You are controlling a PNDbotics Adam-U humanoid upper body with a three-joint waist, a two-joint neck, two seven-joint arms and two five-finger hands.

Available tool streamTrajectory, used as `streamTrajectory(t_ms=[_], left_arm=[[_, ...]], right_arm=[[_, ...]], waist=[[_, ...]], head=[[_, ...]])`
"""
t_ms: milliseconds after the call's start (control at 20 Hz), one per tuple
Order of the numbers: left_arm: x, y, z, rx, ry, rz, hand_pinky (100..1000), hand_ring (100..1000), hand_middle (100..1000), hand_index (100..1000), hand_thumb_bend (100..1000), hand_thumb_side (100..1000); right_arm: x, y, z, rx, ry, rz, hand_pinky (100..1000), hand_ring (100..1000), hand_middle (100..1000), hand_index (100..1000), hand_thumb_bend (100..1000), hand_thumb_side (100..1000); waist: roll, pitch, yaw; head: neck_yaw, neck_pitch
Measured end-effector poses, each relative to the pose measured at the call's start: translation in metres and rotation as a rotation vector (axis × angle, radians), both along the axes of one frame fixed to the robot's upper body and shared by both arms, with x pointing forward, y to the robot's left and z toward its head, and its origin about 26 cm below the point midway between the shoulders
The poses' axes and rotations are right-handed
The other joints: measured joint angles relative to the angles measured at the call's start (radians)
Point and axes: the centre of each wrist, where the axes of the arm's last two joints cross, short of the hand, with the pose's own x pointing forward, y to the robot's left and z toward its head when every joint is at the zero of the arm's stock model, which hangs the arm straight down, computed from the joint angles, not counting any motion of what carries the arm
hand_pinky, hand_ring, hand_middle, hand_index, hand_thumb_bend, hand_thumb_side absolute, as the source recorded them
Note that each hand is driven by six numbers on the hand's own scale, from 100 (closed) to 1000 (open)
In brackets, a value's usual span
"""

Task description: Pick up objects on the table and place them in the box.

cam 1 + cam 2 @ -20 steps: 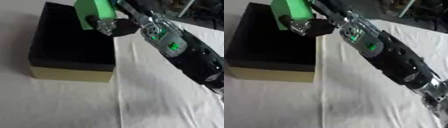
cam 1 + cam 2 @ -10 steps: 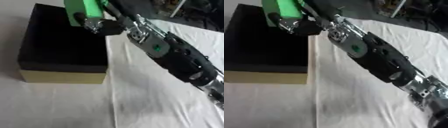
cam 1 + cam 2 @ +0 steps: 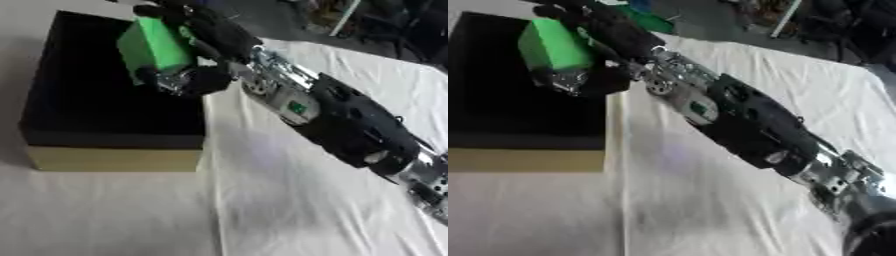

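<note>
- Nearest, a white cloth is seen covering the table, creased and bare in the foreground.
- Here, the box is set on the cloth at the left — black inside, with a tan outer wall turned toward the camera.
- The right arm is stretched in from the lower right, black with silver joints, across the cloth toward the box.
- Farther on, the right hand is held over the box's right edge, its fingers and thumb curled round a green block.
- The green block is kept above the box's dark interior — clear of the floor, tilted slightly.
</note>
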Motion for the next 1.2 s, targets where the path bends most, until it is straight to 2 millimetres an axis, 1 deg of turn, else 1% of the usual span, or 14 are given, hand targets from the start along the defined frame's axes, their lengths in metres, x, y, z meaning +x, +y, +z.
streamTrajectory(t_ms=[150,250,300,350,400,450,550,600,650,750,850,1000,1050,1200], left_arm=[[0.0,0.001,-0.001,0.002,0.007,0.001,583,528,599,712,303,974],[0.0,0.001,-0.001,0.002,0.008,0.001,583,528,599,711,302,974],[0.0,0.001,-0.001,0.003,0.008,0.001,583,528,599,712,301,974],[0.0,0.001,-0.002,0.003,0.009,0.0,583,528,599,711,301,975],[0.0,0.001,-0.002,0.004,0.01,0.0,583,527,599,711,301,975],[0.0,0.001,-0.002,0.005,0.012,0.001,583,527,599,711,301,976],[-0.001,0.002,-0.004,0.006,0.018,0.004,583,527,599,711,300,976],[-0.001,0.002,-0.004,0.006,0.022,0.007,583,527,599,711,309,971],[-0.001,0.003,-0.004,0.007,0.022,0.011,583,527,599,711,300,975],[-0.001,0.004,-0.005,0.008,0.025,0.02,583,527,599,711,298,974],[-0.002,0.007,-0.005,0.013,0.026,0.032,583,528,599,712,298,973],[-0.003,0.012,-0.006,0.017,0.026,0.061,583,528,599,712,298,971],[-0.003,0.014,-0.007,0.017,0.03,0.072,583,528,599,712,299,971],[-0.005,0.019,-0.012,0.012,0.044,0.102,584,529,600,713,300,969]], right_arm=[[-0.002,0.002,0.008,-0.029,-0.024,-0.029,958,1000,1000,1000,543,1000],[-0.005,0.006,0.013,-0.032,-0.055,-0.041,952,1000,1000,1000,546,1000],[-0.006,0.007,0.014,-0.027,-0.067,-0.044,944,1000,1000,1000,521,1000],[-0.008,0.009,0.015,-0.021,-0.08,-0.043,927,1000,1000,1000,456,1000],[-0.01,0.011,0.016,-0.013,-0.095,-0.039,912,998,1000,990,411,1000],[-0.012,0.014,0.018,0.001,-0.113,-0.032,895,957,957,934,328,1000],[-0.017,0.019,0.022,0.04,-0.151,-0.012,895,919,902,892,141,1000],[-0.019,0.021,0.023,0.061,-0.165,0.003,898,910,894,893,121,1000],[-0.02,0.022,0.023,0.079,-0.177,0.019,899,898,886,893,100,1000],[-0.021,0.023,0.022,0.115,-0.191,0.056,893,869,861,886,100,1000],[-0.021,0.022,0.02,0.157,-0.208,0.094,891,855,855,888,100,1000],[-0.022,0.018,0.019,0.219,-0.239,0.145,889,850,849,885,100,1000],[-0.022,0.016,0.019,0.238,-0.248,0.159,889,850,848,884,100,1000],[-0.025,0.006,0.015,0.277,-0.265,0.192,889,851,849,878,100,1000]], waist=[[0.0,0.0,-0.003],[0.0,0.0,-0.006],[0.0,0.0,-0.007],[0.0,0.0,-0.007],[0.0,-0.001,-0.009],[0.0,-0.002,-0.014],[0.0,-0.008,-0.028],[0.0,-0.013,-0.036],[0.0,-0.016,-0.043],[0.0,-0.019,-0.055],[0.0,-0.022,-0.064],[0.003,-0.031,-0.082],[0.008,-0.035,-0.095],[0.04,-0.05,-0.131]], head=[[0.0,0.003],[0.0,0.007],[0.0,0.01],[0.0,0.011],[0.001,0.012],[0.003,0.013],[0.01,0.019],[0.017,0.02],[0.024,0.021],[0.039,0.023],[0.057,0.028],[0.087,0.028],[0.097,0.029],[0.131,0.034]])
